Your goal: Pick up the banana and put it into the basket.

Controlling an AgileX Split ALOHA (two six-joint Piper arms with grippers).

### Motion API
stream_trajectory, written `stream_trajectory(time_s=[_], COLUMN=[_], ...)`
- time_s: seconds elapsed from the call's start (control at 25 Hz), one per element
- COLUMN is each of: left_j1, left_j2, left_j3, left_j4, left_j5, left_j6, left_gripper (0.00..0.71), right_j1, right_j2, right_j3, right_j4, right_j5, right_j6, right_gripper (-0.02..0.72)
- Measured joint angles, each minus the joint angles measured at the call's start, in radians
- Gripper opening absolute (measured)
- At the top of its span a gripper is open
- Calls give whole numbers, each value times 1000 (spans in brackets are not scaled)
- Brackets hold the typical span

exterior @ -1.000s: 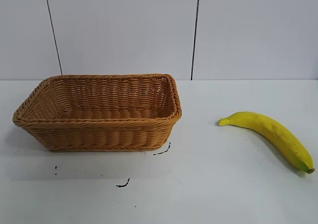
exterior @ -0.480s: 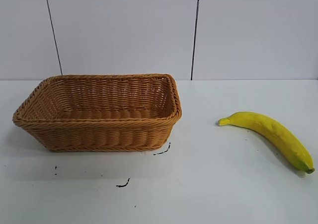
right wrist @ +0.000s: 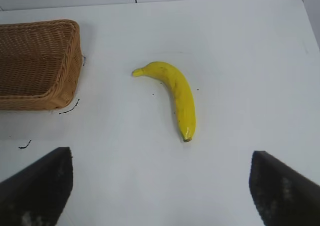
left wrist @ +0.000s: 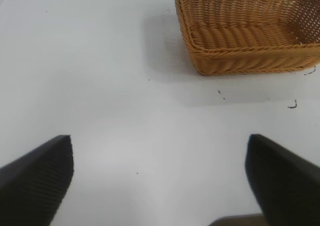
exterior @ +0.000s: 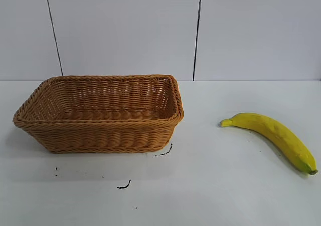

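You are looking at a white table (exterior: 210,186) carrying small black marks (exterior: 124,186), with a pale panelled wall (exterior: 125,30) standing behind it.

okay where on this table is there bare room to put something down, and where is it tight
Bare table lies between the basket and the banana, and across the whole front strip before both. The basket's inside looks empty too. Both grippers, left and right, hang open over bare table. Nowhere is crowded; only small dark marks sit before the basket.
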Motion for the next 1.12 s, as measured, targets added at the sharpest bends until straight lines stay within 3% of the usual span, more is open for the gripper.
stream_trajectory(time_s=[0.28, 0.6, 0.92, 1.12], left_j1=[0, 0, 0, 0], left_j2=[0, 0, 0, 0], left_j3=[0, 0, 0, 0], left_j4=[0, 0, 0, 0], left_j5=[0, 0, 0, 0], left_j6=[0, 0, 0, 0], left_gripper=[693, 693, 693, 693], right_j1=[0, 0, 0, 0], right_j2=[350, 623, 772, 848], right_j3=[-174, -313, -337, -337], right_j4=[0, -1, -19, -38], right_j5=[87, 122, 63, -31], right_j6=[-55, -200, -296, -312], right_gripper=[657, 657, 657, 657])
